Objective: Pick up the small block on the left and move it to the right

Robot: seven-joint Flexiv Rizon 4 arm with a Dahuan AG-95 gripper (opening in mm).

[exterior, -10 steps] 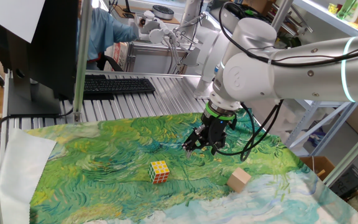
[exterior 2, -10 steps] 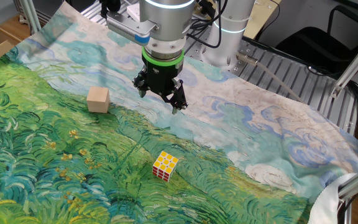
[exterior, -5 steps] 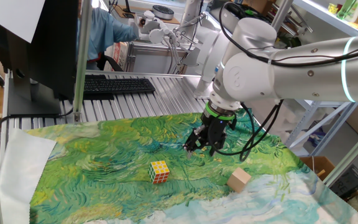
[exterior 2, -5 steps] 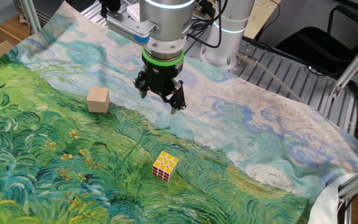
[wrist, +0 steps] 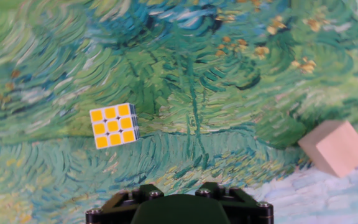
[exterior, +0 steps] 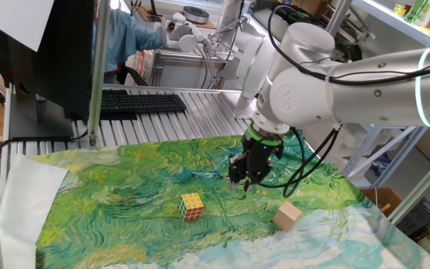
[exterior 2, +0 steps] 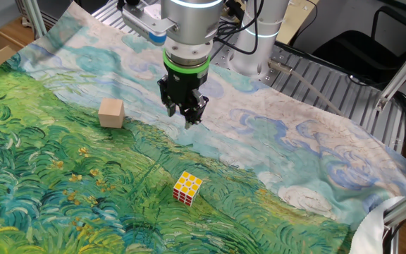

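Two cubes lie on painted cloth (exterior 2: 294, 155): smooth tan block (exterior 2: 111, 113), gridded puzzle cube (exterior 2: 187, 188). My gripper (exterior 2: 188, 118), fingers about half open, empty, hangs between them.

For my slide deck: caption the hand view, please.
Looking down on painted cloth: puzzle cube at left, small block at right, nothing held.

tan small block (exterior 2: 111, 113), yellow-white puzzle cube (exterior 2: 187, 188), green-blue swirled cloth (exterior 2: 62, 183)

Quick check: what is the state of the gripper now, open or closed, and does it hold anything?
Gripper: fingers about half open, holding nothing. It hangs above the cloth, apart from the small block.
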